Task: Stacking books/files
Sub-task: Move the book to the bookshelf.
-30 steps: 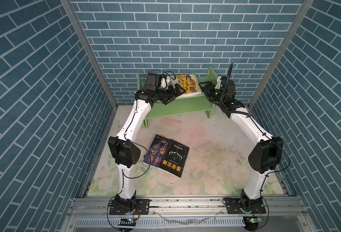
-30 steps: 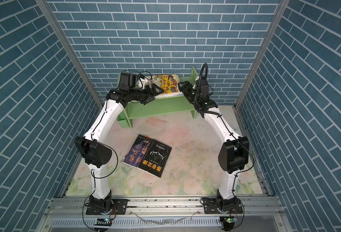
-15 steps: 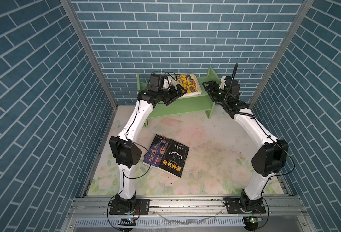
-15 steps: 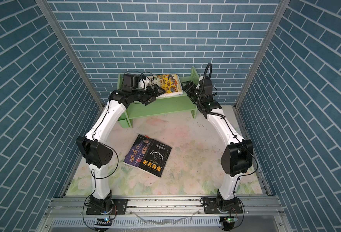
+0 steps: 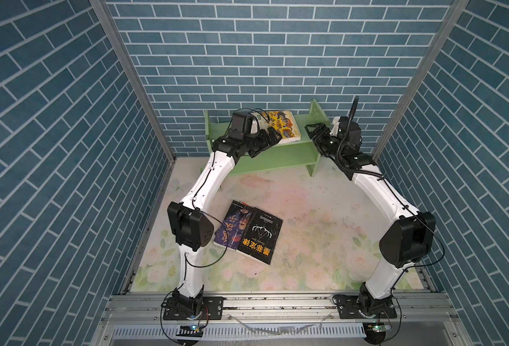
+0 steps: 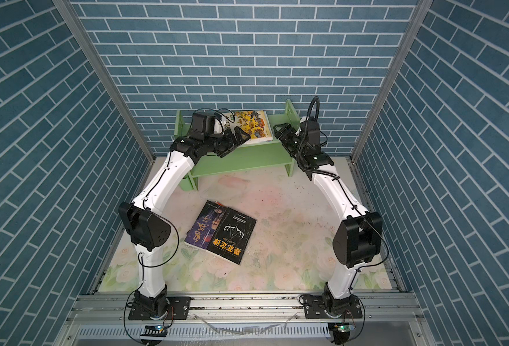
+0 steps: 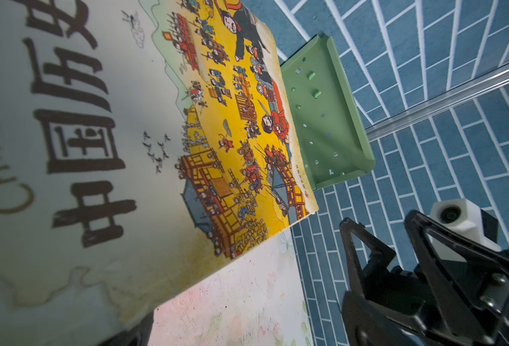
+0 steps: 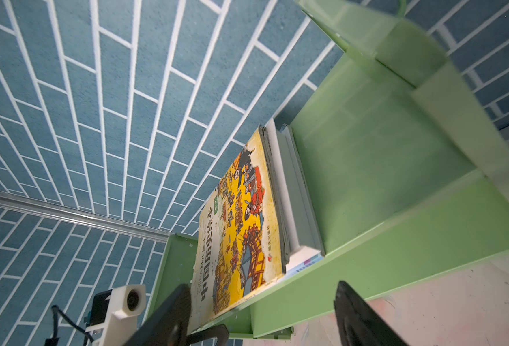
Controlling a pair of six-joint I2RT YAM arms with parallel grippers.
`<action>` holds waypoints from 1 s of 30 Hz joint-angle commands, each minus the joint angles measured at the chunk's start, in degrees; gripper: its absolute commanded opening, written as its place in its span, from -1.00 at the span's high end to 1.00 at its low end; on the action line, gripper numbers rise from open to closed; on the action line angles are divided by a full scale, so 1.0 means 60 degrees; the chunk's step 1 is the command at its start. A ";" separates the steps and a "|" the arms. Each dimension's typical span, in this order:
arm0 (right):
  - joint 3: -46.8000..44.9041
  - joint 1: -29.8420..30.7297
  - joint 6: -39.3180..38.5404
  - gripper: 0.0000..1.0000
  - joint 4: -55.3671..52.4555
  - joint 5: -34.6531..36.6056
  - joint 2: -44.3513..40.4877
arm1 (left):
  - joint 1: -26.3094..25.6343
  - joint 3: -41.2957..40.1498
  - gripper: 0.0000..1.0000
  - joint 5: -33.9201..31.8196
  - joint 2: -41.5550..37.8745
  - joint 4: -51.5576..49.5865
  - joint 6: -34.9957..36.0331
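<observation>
A yellow illustrated book [image 5: 284,125] tops a small stack of books on the light green shelf [image 5: 277,154] at the back, as both top views show. White books [image 8: 292,194] lie beneath it. My left gripper [image 5: 269,139] stands open at the yellow book's front left corner, with the cover [image 7: 232,134] filling the left wrist view. My right gripper [image 5: 314,131] is open beside the shelf's right end, apart from the stack, with nothing between its fingers [image 8: 169,314]. A purple book [image 5: 232,226] and a black book with orange characters [image 5: 260,235] lie side by side on the floor.
The shelf's upright right side panel [image 5: 316,115] stands behind my right gripper. Blue brick walls close in the back and both sides. The flowered floor mat [image 5: 322,224] lies in front of the shelf, with a metal rail [image 5: 277,305] at the front edge.
My right arm has swung a little outward to the right, its gripper drawing slightly away from the stack. My left gripper has edged rightward at the yellow book's corner. Both grippers stay as open as before.
</observation>
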 commanded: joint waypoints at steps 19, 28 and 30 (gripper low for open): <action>-0.0497 -0.0049 -0.0096 -0.52 0.0102 0.0298 -0.0575 | -0.0424 0.1011 -0.99 -0.0236 0.1056 0.1013 -0.0688; -0.0626 -0.0097 -0.0154 -0.52 -0.0097 0.0311 -0.0786 | -0.0536 0.1200 -0.99 -0.0040 0.1381 0.1604 -0.1129; -0.0756 -0.0120 -0.0156 -0.51 -0.0099 0.0352 -0.0903 | -0.0585 0.1299 -0.99 -0.0069 0.1460 0.1634 -0.1165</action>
